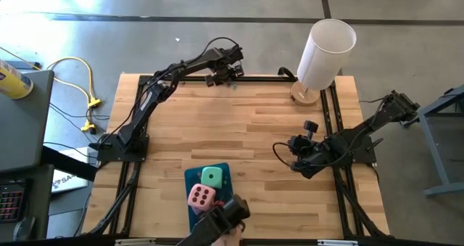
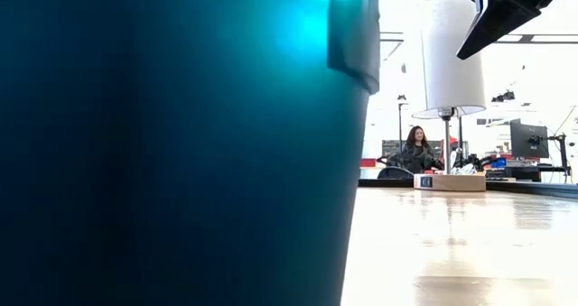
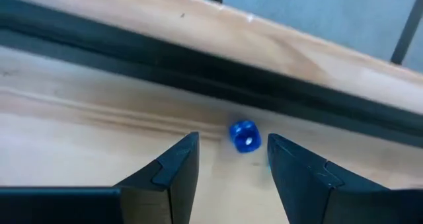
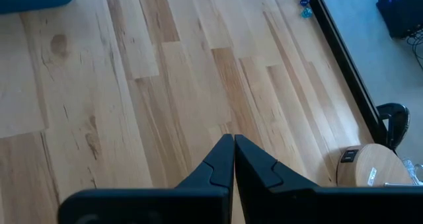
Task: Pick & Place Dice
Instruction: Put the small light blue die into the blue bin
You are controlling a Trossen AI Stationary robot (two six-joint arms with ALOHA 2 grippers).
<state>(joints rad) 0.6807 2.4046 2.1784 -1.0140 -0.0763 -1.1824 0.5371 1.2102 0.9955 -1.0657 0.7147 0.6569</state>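
Left gripper, jaws part open and empty, hovers at the table's far edge over a small blue die; best centre it, descend, squeeze gently.

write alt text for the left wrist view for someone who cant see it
The left end effector hovers open over the wooden table, its two dark fingers flanking a small blue die lying near a black rail along the table's edge.
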